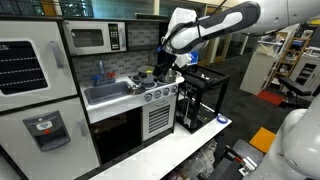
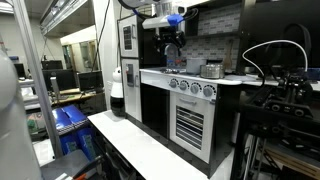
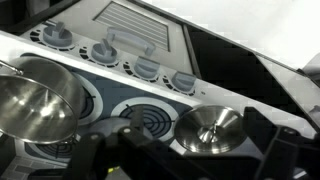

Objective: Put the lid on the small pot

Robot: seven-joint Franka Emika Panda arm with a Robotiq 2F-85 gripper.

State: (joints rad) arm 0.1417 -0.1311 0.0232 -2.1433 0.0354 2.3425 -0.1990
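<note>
In the wrist view a shiny steel lid (image 3: 208, 128) with a small centre knob lies flat on the toy stove top, beside the right burner. The small steel pot (image 3: 32, 102) stands open on the left burner, apart from the lid. My gripper (image 3: 185, 152) is open, with dark fingers well above the stove, holding nothing. In both exterior views the gripper (image 1: 165, 62) (image 2: 172, 52) hangs over the stove. A pot (image 2: 212, 69) shows on the stove top beside it.
The stove front has a row of grey knobs (image 3: 120, 58) and an oven door (image 3: 135, 25). A sink (image 1: 105, 93) sits beside the stove, with a microwave (image 1: 92, 38) above and a toy fridge (image 1: 30, 70) at the side. A black frame (image 1: 200, 95) stands next to the kitchen.
</note>
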